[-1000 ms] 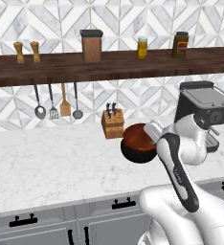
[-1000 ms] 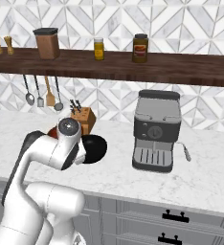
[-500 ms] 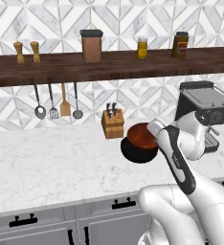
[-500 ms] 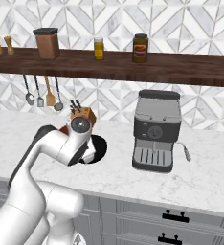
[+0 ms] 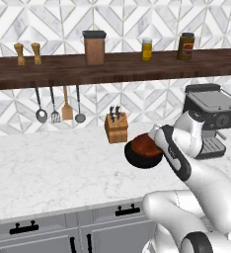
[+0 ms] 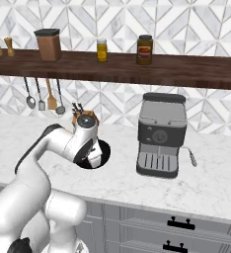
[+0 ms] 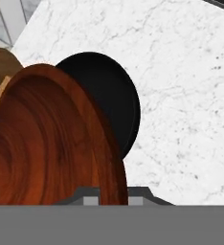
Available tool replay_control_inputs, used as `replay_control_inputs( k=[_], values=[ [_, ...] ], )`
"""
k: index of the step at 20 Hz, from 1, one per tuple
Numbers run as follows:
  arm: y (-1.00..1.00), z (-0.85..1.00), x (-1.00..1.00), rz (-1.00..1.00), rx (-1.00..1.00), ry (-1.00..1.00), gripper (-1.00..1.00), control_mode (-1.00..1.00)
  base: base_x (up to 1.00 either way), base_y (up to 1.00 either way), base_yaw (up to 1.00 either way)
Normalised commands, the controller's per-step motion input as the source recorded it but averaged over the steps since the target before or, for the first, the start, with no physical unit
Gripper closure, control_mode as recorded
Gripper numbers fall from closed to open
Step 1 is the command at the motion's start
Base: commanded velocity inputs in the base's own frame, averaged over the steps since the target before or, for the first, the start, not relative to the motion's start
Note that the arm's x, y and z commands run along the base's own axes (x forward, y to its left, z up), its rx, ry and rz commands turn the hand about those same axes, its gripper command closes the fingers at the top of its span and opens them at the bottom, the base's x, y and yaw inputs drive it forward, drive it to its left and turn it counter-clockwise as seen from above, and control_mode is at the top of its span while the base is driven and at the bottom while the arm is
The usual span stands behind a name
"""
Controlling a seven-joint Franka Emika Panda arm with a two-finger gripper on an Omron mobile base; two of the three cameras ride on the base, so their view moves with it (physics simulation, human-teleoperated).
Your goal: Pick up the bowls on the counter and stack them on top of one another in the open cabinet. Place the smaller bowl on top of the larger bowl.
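Observation:
The red-brown bowl [image 5: 143,144] sits just above the glossy black bowl [image 5: 138,158] on the white marble counter [image 5: 53,168], in front of the knife block. My gripper [image 5: 157,140] reaches it from the right and is shut on its right rim. In the hand view the red-brown bowl [image 7: 51,143] looms large and tilted, its rim running down between my fingertips [image 7: 91,197]. The black bowl [image 7: 109,103] lies beyond it on the marble. From the right base view my hand [image 6: 92,157] covers the red-brown bowl, and part of the black bowl [image 6: 105,150] shows beside it.
A wooden knife block [image 5: 116,128] stands right behind the bowls, and an espresso machine [image 5: 211,123] stands close on their right. Utensils [image 5: 58,106] hang under the dark wooden shelf [image 5: 112,69], which carries jars and shakers. Grey drawers [image 5: 48,232] run below the counter.
My hand has carried the red-brown bowl closer to the black bowl as the forearm dropped lower. The black bowl has stayed where it was.

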Motion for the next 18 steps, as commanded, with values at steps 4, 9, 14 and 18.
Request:
replay_control_inputs(
  k=[4,9,14,18],
  values=[
    [0.00,-0.44,0.20,0.00,-0.05,0.00,1.00,-1.00,0.00,0.00,0.00],
    [-0.01,-0.44,0.15,0.00,-0.02,0.00,1.00,-1.00,0.00,0.00,0.00],
    [-0.07,-0.20,0.16,0.00,-0.01,0.00,1.00,-1.00,0.00,0.00,0.00],
    [-0.12,-0.02,0.21,0.00,0.00,0.03,-1.00,-1.00,0.00,0.00,0.00]
  ],
)
